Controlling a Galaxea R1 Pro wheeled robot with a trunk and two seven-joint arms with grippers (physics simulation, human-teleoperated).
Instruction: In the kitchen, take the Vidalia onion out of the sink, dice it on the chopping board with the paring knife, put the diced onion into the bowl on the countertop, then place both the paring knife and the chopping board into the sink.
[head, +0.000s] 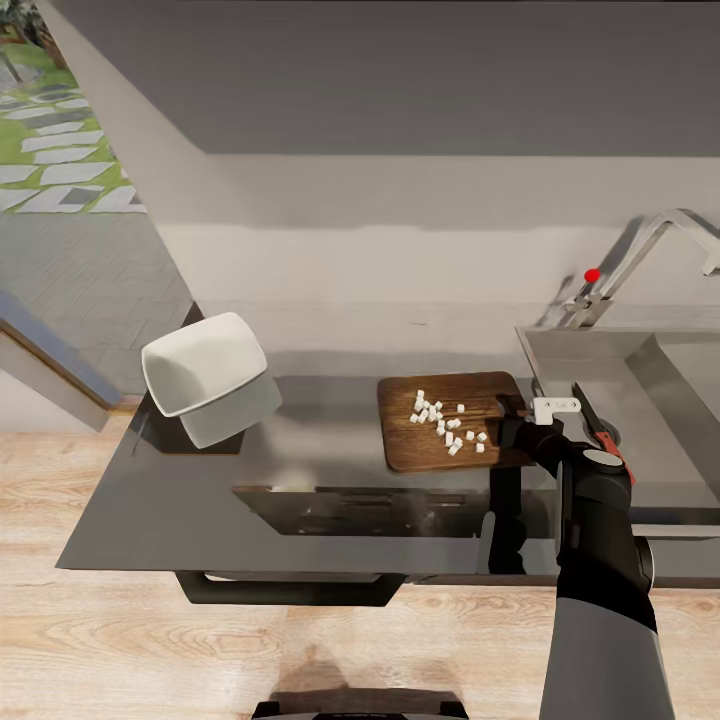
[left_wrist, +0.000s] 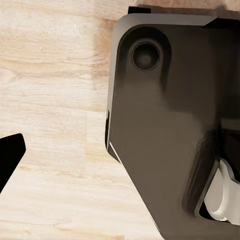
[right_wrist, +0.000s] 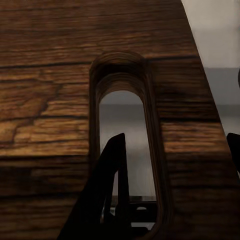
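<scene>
Grey metal-look desk (head: 330, 470) across head view, wood floor (head: 150, 640) in front. Sink (head: 600, 370) at desk's right end, chrome tap (head: 640, 250) with red dot behind it. White squarish bowl (head: 205, 375) at desk's left end, tilted, well apart from board. Dark brown chopping board (head: 450, 425) between bowl and sink, just beside sink's edge, up off desk at right gripper, handle-slot end toward sink. Diced onion (head: 447, 425) scattered as small white cubes mid-board, none in bowl. Paring knife (head: 603, 430), red handle, dark blade, near sink's near rim just right of the right arm's wrist; resting surface unclear. Right gripper (head: 515, 415) at board's slot end; in right wrist view one dark finger (right_wrist: 107, 195) poking up through oval slot, other finger (right_wrist: 234, 150) off board's outer edge, so straddling the wood strip beside the slot; clenched on it or not, cannot tell. Left gripper: in left wrist view a single dark fingertip (left_wrist: 10, 157) over wood floor, beside dark robot base (left_wrist: 170, 125); grip state cannot tell, nothing seen held.
</scene>
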